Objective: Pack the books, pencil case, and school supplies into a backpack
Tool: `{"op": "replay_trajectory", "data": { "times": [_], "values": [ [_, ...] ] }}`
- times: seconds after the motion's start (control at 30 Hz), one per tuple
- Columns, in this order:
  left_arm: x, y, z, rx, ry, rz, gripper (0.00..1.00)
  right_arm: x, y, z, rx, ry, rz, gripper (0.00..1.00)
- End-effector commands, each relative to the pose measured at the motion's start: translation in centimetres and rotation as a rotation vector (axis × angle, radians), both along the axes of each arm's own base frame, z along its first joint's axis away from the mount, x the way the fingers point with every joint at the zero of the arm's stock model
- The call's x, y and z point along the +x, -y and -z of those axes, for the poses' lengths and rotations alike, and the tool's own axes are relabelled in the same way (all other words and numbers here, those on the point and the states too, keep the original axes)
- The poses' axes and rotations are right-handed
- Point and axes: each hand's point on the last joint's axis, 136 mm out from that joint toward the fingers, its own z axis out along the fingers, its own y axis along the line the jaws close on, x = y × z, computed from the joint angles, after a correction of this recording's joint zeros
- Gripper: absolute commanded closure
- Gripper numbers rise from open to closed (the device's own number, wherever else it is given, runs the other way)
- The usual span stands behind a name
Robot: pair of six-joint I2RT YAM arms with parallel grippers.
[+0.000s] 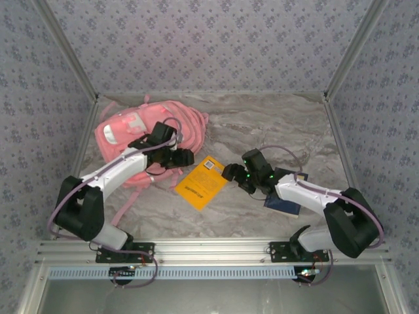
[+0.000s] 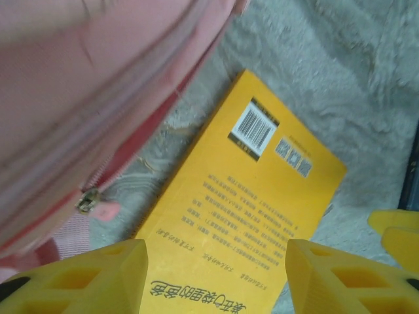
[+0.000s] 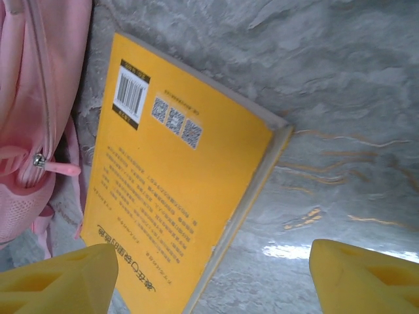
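The pink backpack [image 1: 144,134] lies at the back left of the table, its zipper pull [image 2: 88,199] close to a yellow-orange book [image 1: 201,182]. That book lies back cover up, barcode showing, between the two arms. My left gripper [image 1: 183,157] hovers at the backpack's right edge, above the book's left side [image 2: 249,196], open with nothing between its fingers [image 2: 98,278]. My right gripper [image 1: 230,173] is open over the book's right edge [image 3: 170,196], also holding nothing. A dark navy book [image 1: 288,199] lies under the right arm. The pencil case and school supplies are out of view.
The marble-patterned tabletop [image 1: 275,124] is walled by patterned panels at the back and sides. A pink strap [image 1: 127,206] trails from the backpack toward the left arm's base. A tip of the right gripper's yellow finger [image 2: 399,229] shows in the left wrist view.
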Motion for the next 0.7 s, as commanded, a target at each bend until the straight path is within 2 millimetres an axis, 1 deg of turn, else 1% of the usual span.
{"op": "replay_trajectory", "data": {
  "times": [0.0,0.1,0.23,0.37,0.5,0.67],
  "values": [
    [0.5,0.4,2.0,-0.010,-0.005,-0.031,0.41,-0.4,-1.2,0.2,0.030,-0.006,-0.024,0.22],
    [0.5,0.6,3.9,-0.001,-0.034,-0.039,0.41,-0.7,-1.8,0.6,0.028,-0.011,-0.043,0.22],
    [0.0,1.9,5.8,-0.008,-0.072,-0.006,0.40,-0.9,-2.4,1.3,0.025,-0.027,-0.061,0.22],
    [-1.1,3.4,7.4,-0.021,-0.119,0.026,0.40,-1.0,-2.6,2.2,0.030,-0.050,-0.062,0.22],
    [-2.2,4.5,7.9,-0.071,-0.155,0.044,0.41,-1.2,-2.7,3.1,0.036,-0.081,-0.069,0.22],
    [-3.9,5.7,8.6,-0.096,-0.189,0.085,0.44,-1.2,-2.9,3.6,0.047,-0.095,-0.081,0.23]
  ]
}}
